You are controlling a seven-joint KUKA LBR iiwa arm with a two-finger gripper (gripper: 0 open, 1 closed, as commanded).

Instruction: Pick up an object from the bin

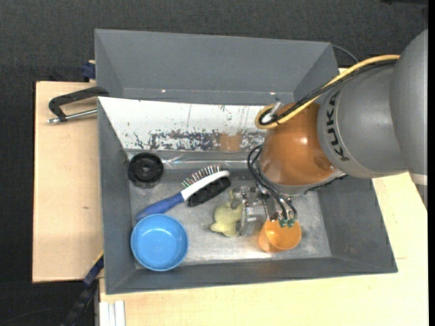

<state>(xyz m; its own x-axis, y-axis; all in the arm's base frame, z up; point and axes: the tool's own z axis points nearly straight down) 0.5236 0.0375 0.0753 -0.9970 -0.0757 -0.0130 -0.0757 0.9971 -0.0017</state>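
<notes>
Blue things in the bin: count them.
2: the bowl in the bin's near-left corner; the blue-handled brush just behind it. The arm may hide more.

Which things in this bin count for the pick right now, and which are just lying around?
Likely in play, nearest the arm: gripper; pale yellow lump right beside it; orange cup on its other side.

Lying about: blue-handled brush; blue bowl in the front corner; black round cap nearer the back wall.

The gripper hangs just beside a pale yellow lump.
</notes>
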